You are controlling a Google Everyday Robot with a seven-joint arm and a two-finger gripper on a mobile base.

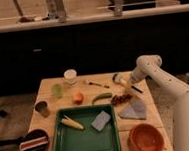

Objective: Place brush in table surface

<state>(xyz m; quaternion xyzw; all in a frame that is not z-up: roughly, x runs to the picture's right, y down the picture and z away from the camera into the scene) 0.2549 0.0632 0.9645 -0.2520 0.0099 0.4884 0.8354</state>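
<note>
End effector sits at the far right corner of the surface, right at the brush; can't tell its state. Brush head points far-left, handle runs near-right. Green chilli and grey cloth lie close by, so not much room.

One raised view faces the table surface (gripper far-right).

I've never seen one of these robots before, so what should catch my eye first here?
The white arm reaching in from the right, its gripper at the brush near the far right edge of the table surface. Next, the green tray at the front, holding a corn cob, and the orange bowl beside it.
</note>
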